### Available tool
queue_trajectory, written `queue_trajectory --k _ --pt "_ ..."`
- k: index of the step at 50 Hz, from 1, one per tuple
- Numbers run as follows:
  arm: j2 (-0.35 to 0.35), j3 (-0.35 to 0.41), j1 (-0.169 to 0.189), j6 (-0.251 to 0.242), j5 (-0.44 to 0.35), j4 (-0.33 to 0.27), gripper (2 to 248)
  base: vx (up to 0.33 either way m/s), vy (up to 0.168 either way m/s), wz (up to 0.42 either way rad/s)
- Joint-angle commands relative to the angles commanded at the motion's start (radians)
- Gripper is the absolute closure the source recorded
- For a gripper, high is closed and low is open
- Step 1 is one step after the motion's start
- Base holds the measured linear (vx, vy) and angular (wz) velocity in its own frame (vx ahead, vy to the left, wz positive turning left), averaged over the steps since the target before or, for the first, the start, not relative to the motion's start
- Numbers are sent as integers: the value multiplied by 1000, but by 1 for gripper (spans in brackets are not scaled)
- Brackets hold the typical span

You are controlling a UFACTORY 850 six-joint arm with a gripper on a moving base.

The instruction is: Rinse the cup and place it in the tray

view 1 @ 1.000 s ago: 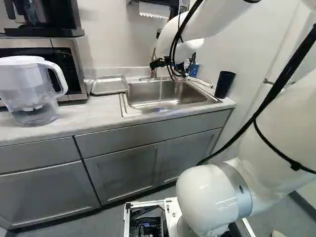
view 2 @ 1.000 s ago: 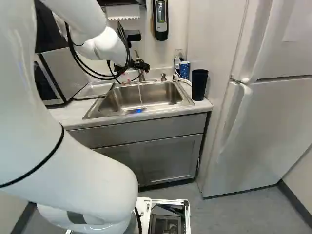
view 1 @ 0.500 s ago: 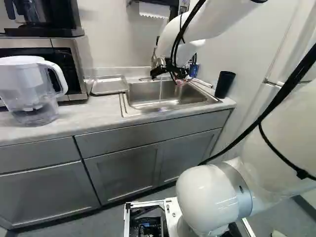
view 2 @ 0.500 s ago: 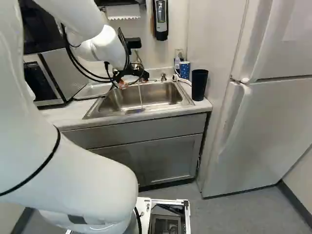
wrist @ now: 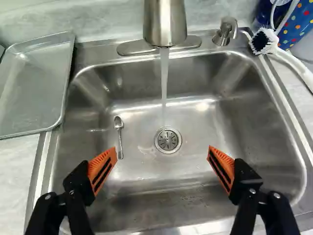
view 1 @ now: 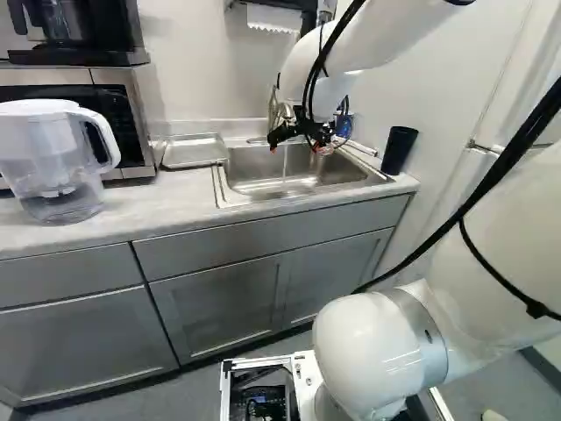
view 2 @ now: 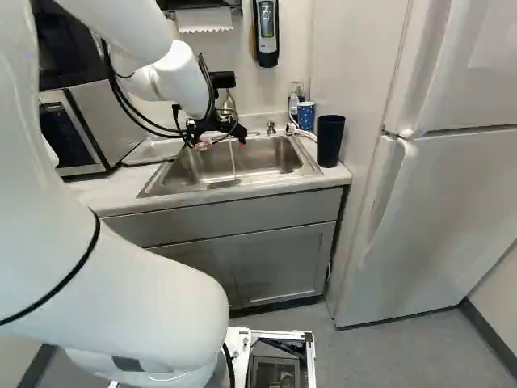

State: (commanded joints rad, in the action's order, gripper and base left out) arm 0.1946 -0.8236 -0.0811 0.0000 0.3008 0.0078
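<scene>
In the left base view my gripper (view 1: 303,149) hangs over the sink (view 1: 248,188). The wrist view shows the gripper (wrist: 163,155) open, its orange pads wide apart with nothing between them. Water (wrist: 165,78) runs from the faucet (wrist: 165,22) towards the drain ahead of the fingers. Left of the sink in the left base view lies a metal tray (view 1: 194,151), bare inside. Two cups stand on the counter at the sink's other side: a blue dotted one (view 2: 305,115) at the back and a tall black one (view 2: 330,140) nearer the front.
A small spoon (wrist: 119,137) lies on the sink floor, close to one fingertip. A white-handled brush (wrist: 281,51) rests beside the blue cup. Further left are a water pitcher (view 1: 54,158) and a microwave (view 1: 131,114). A fridge (view 2: 436,202) stands at the right.
My gripper has come down a little over the sink and tilted, its fingers now pointing more downwards. The base has stayed in place.
</scene>
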Motion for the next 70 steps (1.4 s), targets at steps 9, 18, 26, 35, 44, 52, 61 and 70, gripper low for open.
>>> queue_trajectory --k 9,18,26,35,44,52,61,70 --pt "0 0 0 0 0 8 3 0 0 0" --pt "0 0 0 0 0 27 3 0 0 0" --pt "0 0 0 0 -8 46 3 0 0 0" --pt "0 0 0 0 -25 68 3 0 0 0" --pt "0 0 0 0 -45 92 3 0 0 0" --pt "0 0 1 0 -62 115 3 0 0 0" --pt "1 0 3 0 -80 143 3 0 0 0" --pt "1 0 3 0 -97 171 3 0 0 0"
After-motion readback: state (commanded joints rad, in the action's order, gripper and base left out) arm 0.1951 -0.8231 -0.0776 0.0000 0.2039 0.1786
